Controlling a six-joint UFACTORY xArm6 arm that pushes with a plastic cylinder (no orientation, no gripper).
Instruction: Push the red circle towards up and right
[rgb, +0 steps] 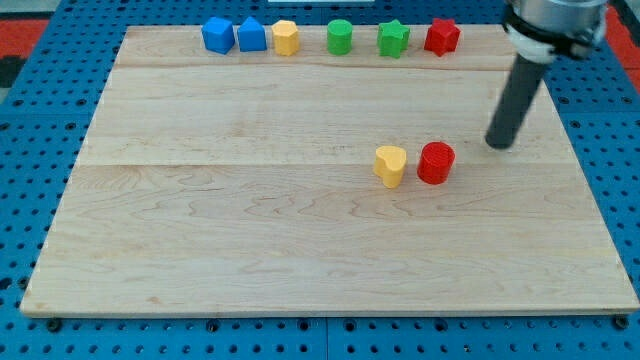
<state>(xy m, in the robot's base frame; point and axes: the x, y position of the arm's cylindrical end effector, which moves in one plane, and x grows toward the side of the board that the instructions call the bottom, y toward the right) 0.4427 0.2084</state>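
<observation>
The red circle (436, 162) stands on the wooden board (250, 230), right of the middle. A yellow heart block (390, 165) sits just to its left, almost touching it. My tip (499, 146) is on the board to the right of the red circle and slightly higher in the view, with a clear gap between them. The dark rod rises from the tip towards the view's top right.
A row of blocks lines the board's top edge: a blue block (217, 35), a blue triangle block (251, 36), a yellow hexagon (286, 38), a green circle (340, 38), a green star (393, 40) and a red star (441, 37).
</observation>
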